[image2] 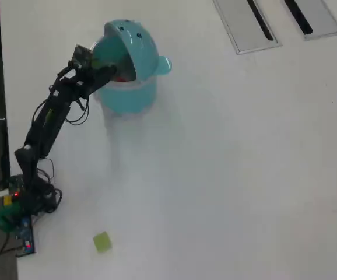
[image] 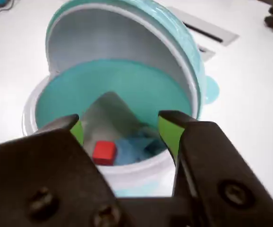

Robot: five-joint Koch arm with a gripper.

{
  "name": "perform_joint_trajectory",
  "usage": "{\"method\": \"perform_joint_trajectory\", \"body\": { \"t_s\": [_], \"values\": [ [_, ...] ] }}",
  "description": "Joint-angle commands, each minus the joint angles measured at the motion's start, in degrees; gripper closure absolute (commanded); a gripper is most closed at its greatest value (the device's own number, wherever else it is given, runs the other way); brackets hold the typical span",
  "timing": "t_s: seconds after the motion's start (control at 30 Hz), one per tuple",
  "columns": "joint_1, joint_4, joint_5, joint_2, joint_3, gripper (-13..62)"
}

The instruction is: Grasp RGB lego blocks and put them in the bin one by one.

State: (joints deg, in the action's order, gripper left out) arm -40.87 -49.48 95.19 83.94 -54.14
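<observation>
In the wrist view, one lego block (image: 104, 152) is seen sitting inside the bin (image: 37, 101), with the lid (image: 127, 33) tipped up behind it. The gripper (image: 122, 130) is held just over the near rim, jaws spread. In the overhead view, another block (image2: 102, 241) is left on the table (image2: 227, 175), well apart from the bin, near the arm's base (image2: 17, 210).

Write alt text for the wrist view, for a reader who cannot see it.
An open black claw with green-taped tips hangs over the teal round plastic bin, whose domed lid is flipped up. A small red cube lies at the bottom of the bin beside something blue, too blurred to name. The bin stands on a white table.
</observation>
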Motion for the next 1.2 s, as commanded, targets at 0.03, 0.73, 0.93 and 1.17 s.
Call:
{"method": "perform_joint_trajectory", "body": {
  "t_s": [0.03,0.73,0.93,1.17],
  "values": [
    [1.3,0.3,0.4,7.6,-1.4,20.0],
    [19.4,16.1,0.4,29.5,-29.0,15.6],
    [24.3,17.1,2.2,33.0,-34.1,15.6],
    [33.5,38.6,3.0,39.6,-49.7,15.6]
  ]
}}
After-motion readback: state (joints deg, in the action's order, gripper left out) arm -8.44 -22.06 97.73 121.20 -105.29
